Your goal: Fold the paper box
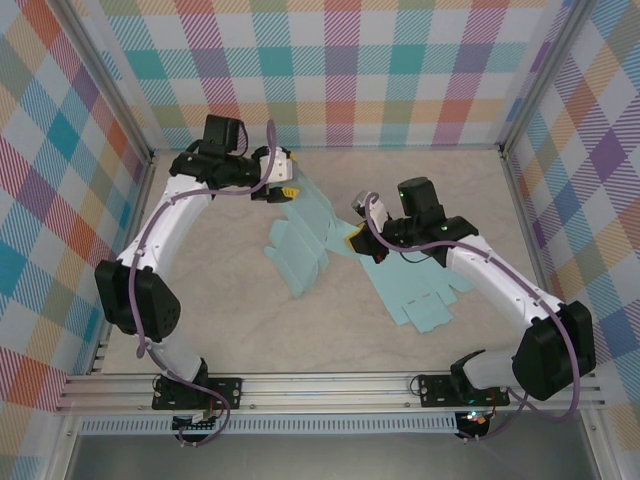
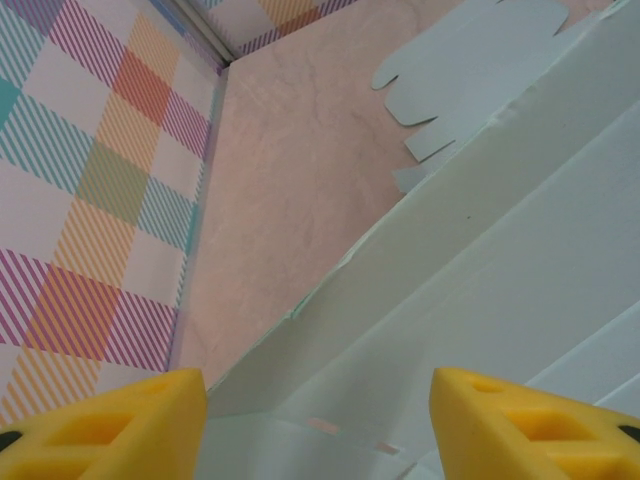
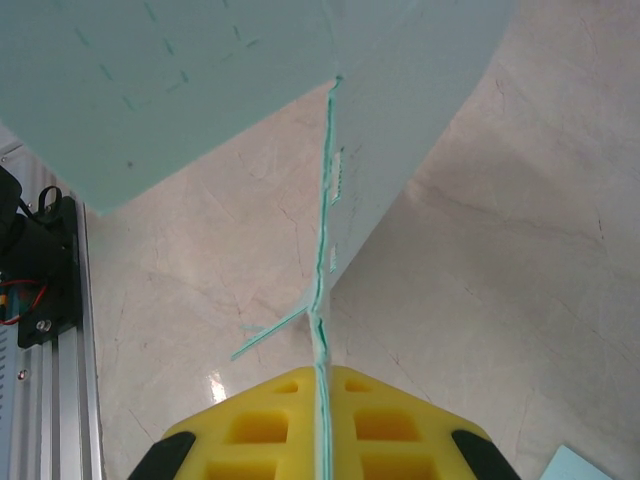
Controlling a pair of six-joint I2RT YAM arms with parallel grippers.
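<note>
Right hand (image 1: 355,240) grips raised box (image 1: 300,250); second box (image 1: 420,295) flat.

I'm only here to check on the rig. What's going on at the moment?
Two arms are working on a pale teal paper box blank over the table. The right gripper is pinched shut on a thin edge of it. The left gripper is open around another panel. There's no box shape yet.

Pastel plaid walls (image 1: 340,70) (three sides) enclose a beige marbled table (image 1: 240,320).
</note>
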